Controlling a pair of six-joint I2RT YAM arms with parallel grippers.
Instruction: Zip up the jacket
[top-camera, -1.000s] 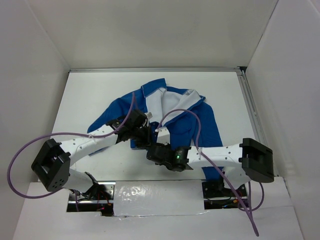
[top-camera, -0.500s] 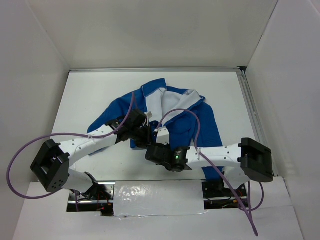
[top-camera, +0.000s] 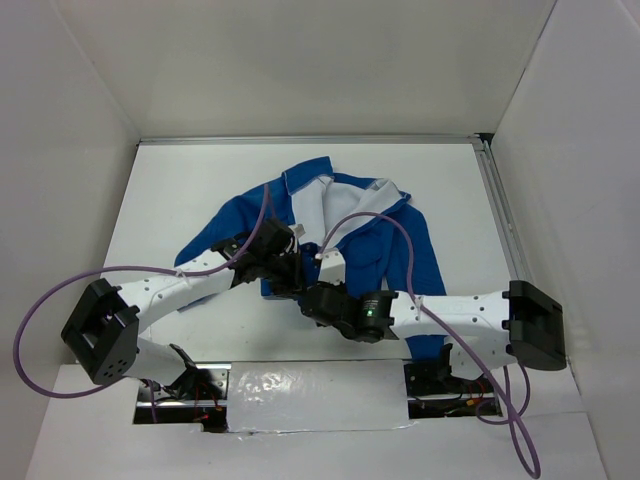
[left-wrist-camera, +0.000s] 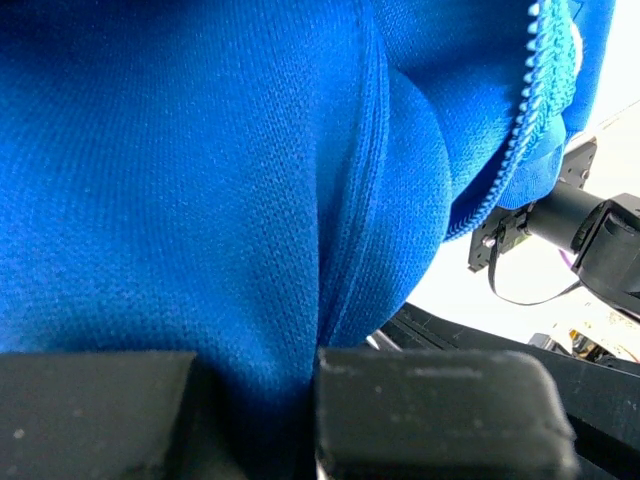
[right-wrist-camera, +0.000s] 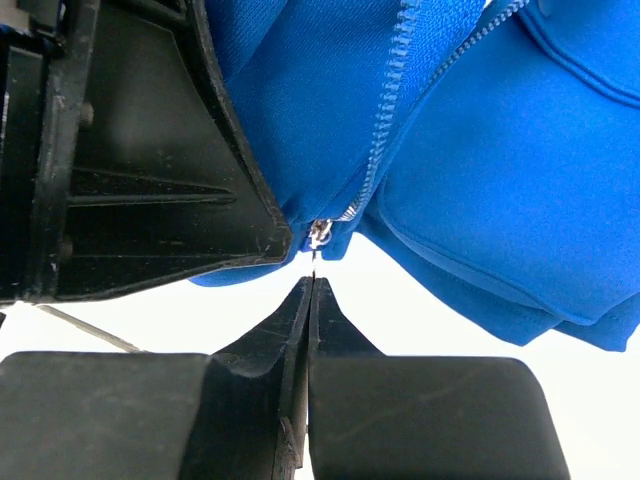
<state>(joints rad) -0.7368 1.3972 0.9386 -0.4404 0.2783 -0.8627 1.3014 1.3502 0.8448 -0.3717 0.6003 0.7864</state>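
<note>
The blue jacket (top-camera: 372, 250) lies front up in the middle of the white table, collar at the far side and white lining showing. At the hem, my left gripper (top-camera: 283, 262) is shut on a fold of the blue fabric (left-wrist-camera: 200, 180), which fills the left wrist view down to the gripper (left-wrist-camera: 255, 410). Just to its right, my right gripper (top-camera: 303, 290) is at the bottom of the zipper. In the right wrist view its jaws (right-wrist-camera: 310, 288) are pressed together on the thin metal zipper pull (right-wrist-camera: 318, 236), below the zipper teeth (right-wrist-camera: 390, 110).
White walls close in the table on three sides, with a metal rail (top-camera: 500, 220) along the right edge. Purple cables (top-camera: 60, 290) loop off both arms. The left gripper's black body (right-wrist-camera: 150, 150) sits close beside the zipper pull.
My right gripper has shut on the zipper pull, and the right arm's elbow has swung out to the right. The left arm and the jacket have stayed put.
</note>
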